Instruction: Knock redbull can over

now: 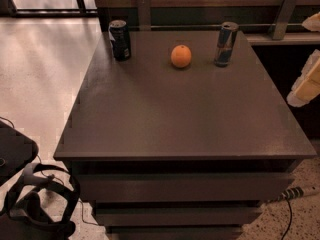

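Note:
The redbull can (226,44), tall, slim, blue and silver, stands upright at the far right of the dark table top (185,119). My gripper (305,84) shows only as a cream-coloured shape at the right edge of the camera view, beside the table's right side. It is well short of the can and to the can's right, and it touches nothing.
An orange (181,56) sits left of the can. A shorter dark can (120,39) stands at the far left corner. A shelf and wall rail run behind the table. Drawers are below the top. A black headset and cables (35,204) lie on the floor at left.

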